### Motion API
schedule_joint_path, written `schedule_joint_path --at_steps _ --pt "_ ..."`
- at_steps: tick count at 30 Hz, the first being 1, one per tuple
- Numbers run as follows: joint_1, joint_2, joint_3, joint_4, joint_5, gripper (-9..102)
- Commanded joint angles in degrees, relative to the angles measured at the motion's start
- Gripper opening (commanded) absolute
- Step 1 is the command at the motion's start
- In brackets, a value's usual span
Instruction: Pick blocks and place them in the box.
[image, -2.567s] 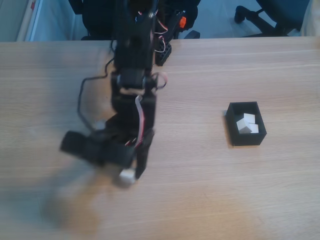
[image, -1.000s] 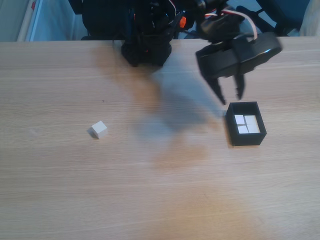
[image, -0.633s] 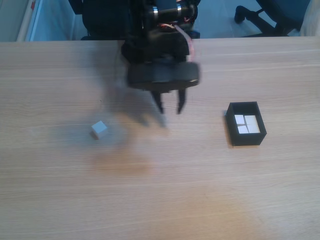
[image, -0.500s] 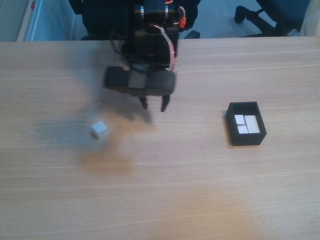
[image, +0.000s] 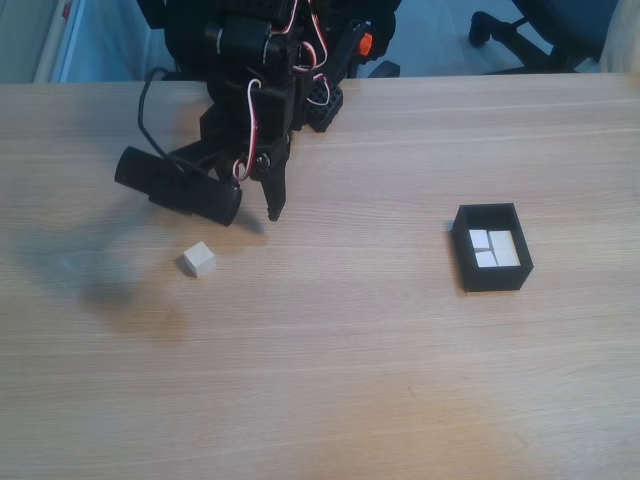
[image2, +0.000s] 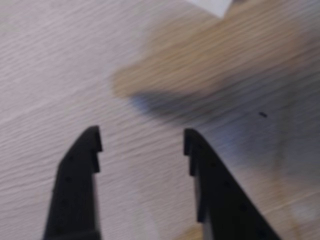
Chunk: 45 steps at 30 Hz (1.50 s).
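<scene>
One white block lies alone on the wooden table, left of centre in the fixed view. My gripper hangs open just above and to the right of it, touching nothing. In the wrist view the two black fingers stand apart over bare wood, gripper empty, and a corner of the white block peeks in at the top edge. The black box sits at the right of the fixed view with several white blocks lying flat inside.
The arm's base stands at the table's back edge. Chair legs show on the floor behind. Bare wood stretches between the loose block and the box and across the front.
The gripper held a block at the left, showed open beside the box, where more blocks lie, then swung back left. It now hangs near the loose block.
</scene>
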Motion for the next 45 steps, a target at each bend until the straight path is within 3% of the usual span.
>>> schedule_joint_path --at_steps 1,7,20,33,45 --pt "1.9 -1.9 -1.2 -3.3 -1.1 18" --pt "4.7 -7.4 -2.7 -9.1 -4.1 18" --pt "9.4 -21.2 -16.8 -11.2 -7.3 19" --pt "10.2 -26.3 -19.9 -14.1 -7.9 18" --pt "9.0 -26.8 -19.4 -15.3 -7.7 0"
